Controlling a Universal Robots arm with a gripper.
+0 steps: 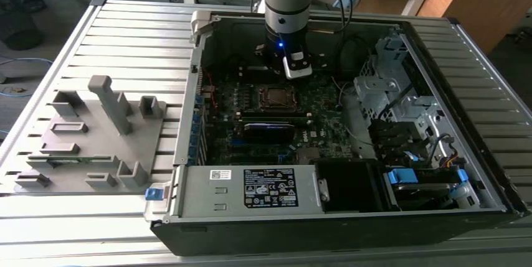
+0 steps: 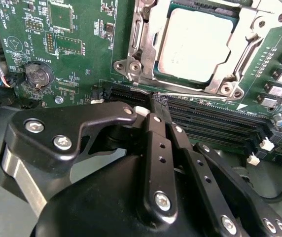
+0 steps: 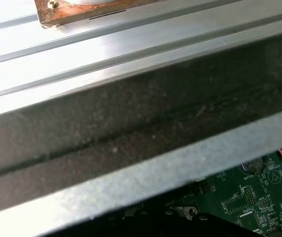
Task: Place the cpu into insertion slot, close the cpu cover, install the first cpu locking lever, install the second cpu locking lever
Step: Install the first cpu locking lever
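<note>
I see dull silver-grey square cpu (image 2: 197, 42) seated in silver-rimmed square insertion slot (image 1: 261, 96); thin silver frame cpu cover (image 2: 143, 29) lies around it; black gripper (image 2: 161, 118) pinched together, empty, hovering beside insertion slot over long black memory slots (image 2: 215, 121); I judge 1 risk: off-line descent gouges green motherboard (image 2: 77, 59).

Open-topped case, crowded at its edges

The chip socket (image 1: 272, 96) lies open from above, with the arm (image 1: 285, 12) hanging just past its far side. The case walls (image 1: 198, 93) ring the board. A drive cage (image 1: 395, 96) crowds the exterior view's right, and the power box (image 1: 208, 200) blocks the near side.
</note>
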